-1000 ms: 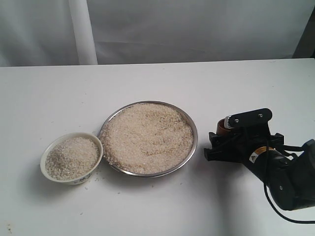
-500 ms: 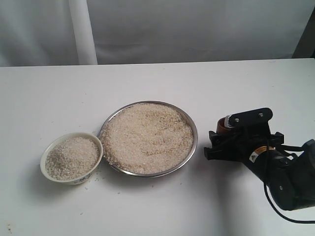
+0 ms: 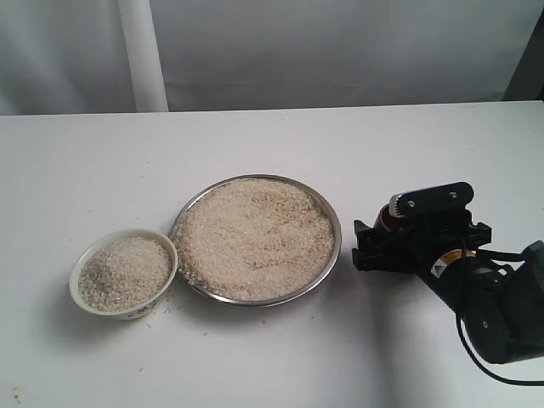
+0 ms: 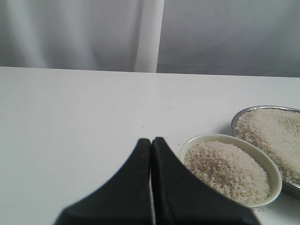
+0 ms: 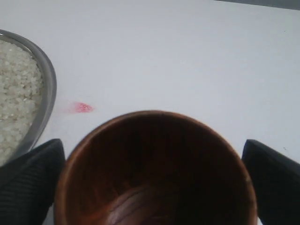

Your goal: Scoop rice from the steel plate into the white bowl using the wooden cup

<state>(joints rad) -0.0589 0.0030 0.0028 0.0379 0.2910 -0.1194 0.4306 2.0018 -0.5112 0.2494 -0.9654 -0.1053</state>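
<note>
The steel plate (image 3: 337,242) lies mid-table, heaped with rice (image 3: 255,234). To its left stands the white bowl (image 3: 127,312), also full of rice (image 3: 123,272). Right of the plate, my right gripper (image 3: 387,231) is open around the wooden cup (image 3: 382,219), low over the table. In the right wrist view the cup (image 5: 154,140) shows a dark, empty inside, with a black finger on each side and the plate's rim (image 5: 49,89) close by. My left gripper (image 4: 151,140) is shut on nothing, near the bowl (image 4: 276,180); the exterior view does not show it.
A white table (image 3: 272,144) carries everything, backed by a grey curtain and a white post (image 3: 143,55). A few stray grains lie by the bowl. A small red smear (image 5: 82,108) marks the table between cup and plate. The right arm's body (image 3: 501,314) fills the front right corner.
My right gripper has shifted slightly up. Plate, bowl and rice are unchanged.
</note>
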